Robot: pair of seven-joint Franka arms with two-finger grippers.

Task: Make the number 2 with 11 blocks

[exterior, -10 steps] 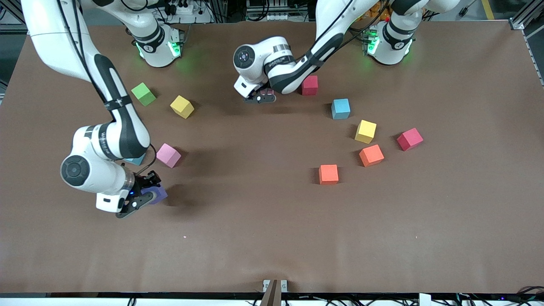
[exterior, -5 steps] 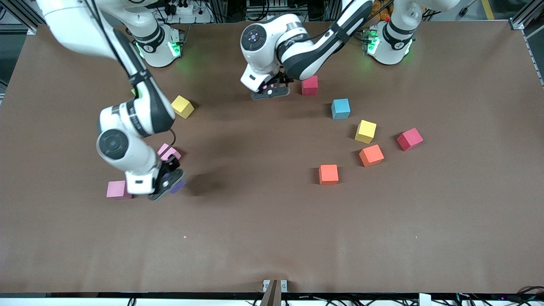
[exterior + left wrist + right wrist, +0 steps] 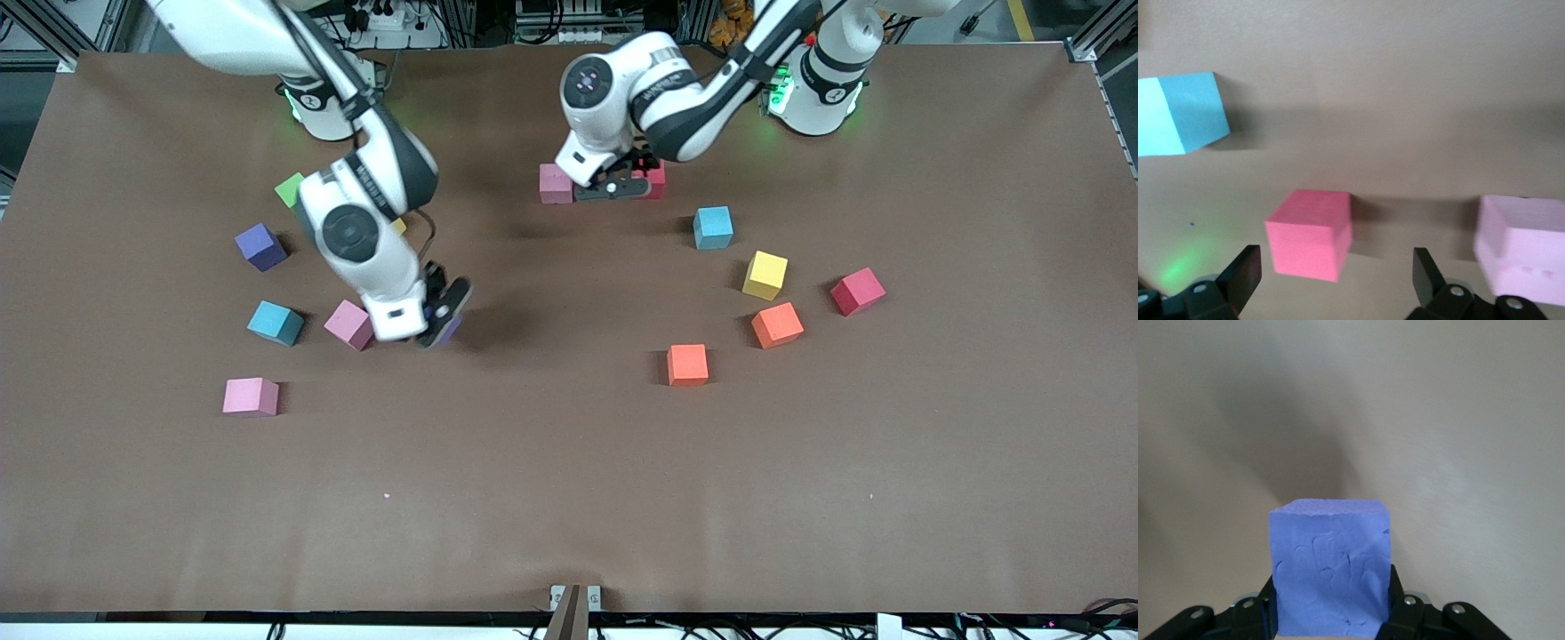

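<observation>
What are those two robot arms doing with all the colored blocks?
They are picking blocks for a shape. The right gripper is up in the air holding a purple block, over the table beside a pink block. The left gripper is open and well above a red block, with another pink block beside it. The other blocks lie scattered about.

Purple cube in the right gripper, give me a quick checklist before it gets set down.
1. Right gripper shut on the purple cube: ok.
2. Cube square in the grip, not tilted: ok.
3. Table bare under the carried cube: ok in the right wrist view.
4. Nearby pink cube clear of the right gripper: ok, the gripper is higher up.
5. Left gripper open and holding nothing, over the red cube: ok.
6. Any part of the 2 laid out: not ok, cubes lie scattered.
</observation>
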